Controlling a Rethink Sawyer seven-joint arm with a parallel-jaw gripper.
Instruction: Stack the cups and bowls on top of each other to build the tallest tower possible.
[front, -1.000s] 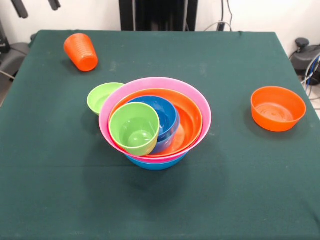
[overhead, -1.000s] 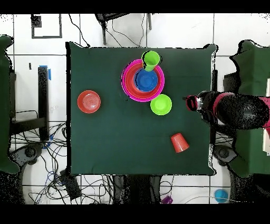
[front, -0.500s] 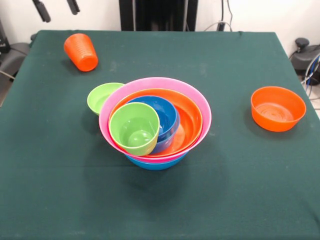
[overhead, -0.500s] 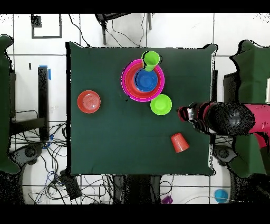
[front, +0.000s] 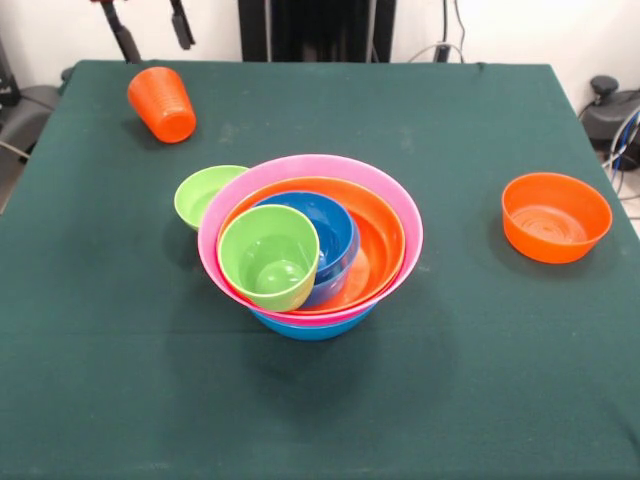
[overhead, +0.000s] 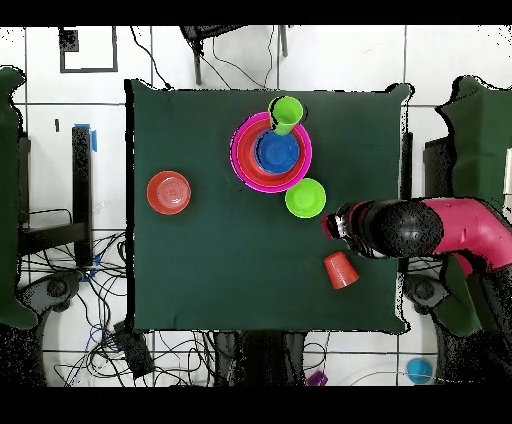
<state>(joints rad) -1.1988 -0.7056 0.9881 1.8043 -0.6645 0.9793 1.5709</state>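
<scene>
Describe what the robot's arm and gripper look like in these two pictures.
From above, the arm is a thick rounded tube: its outer section is red to magenta, and it turns black toward the wrist, with a small red patch near the tip. From the front, the gripper shows two slim dark fingers at the top edge, with a bit of red above them. No cables or markings can be made out on the arm.

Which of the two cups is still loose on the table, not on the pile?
The orange cup, lying on its side near the table's corner. The green cup leans inside the stacked bowls.
</scene>
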